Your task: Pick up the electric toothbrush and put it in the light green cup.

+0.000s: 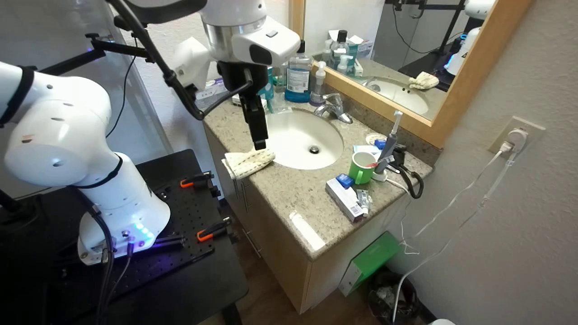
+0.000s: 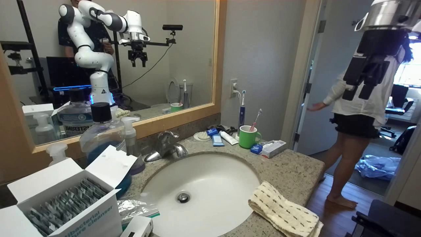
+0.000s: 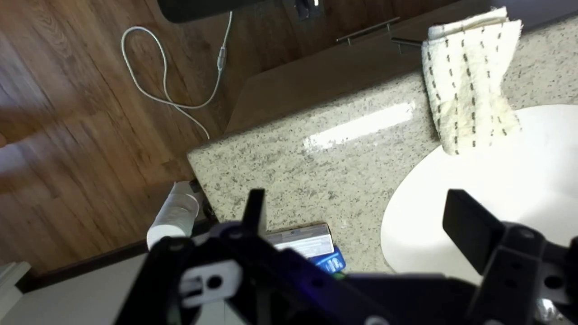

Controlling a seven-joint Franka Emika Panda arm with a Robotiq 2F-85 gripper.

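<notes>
- hand spread wide in the air above the table, holding nothing.
- electric toothbrush stands upright just beside the light green cup, not in it.
- nothing of the task looks done: reaching, grasping, lifting and lowering into the cup all remain.
- pink toothbrush leaning in the cup may crowd the placing.

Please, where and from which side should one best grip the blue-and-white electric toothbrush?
I would grip the slim blue-and-white electric toothbrush high on its handle, from above: it stands upright, and its upper handle shows above the rim of the round, white-lined green mug close beside it. The open black gripper could probably straddle it there.
</notes>
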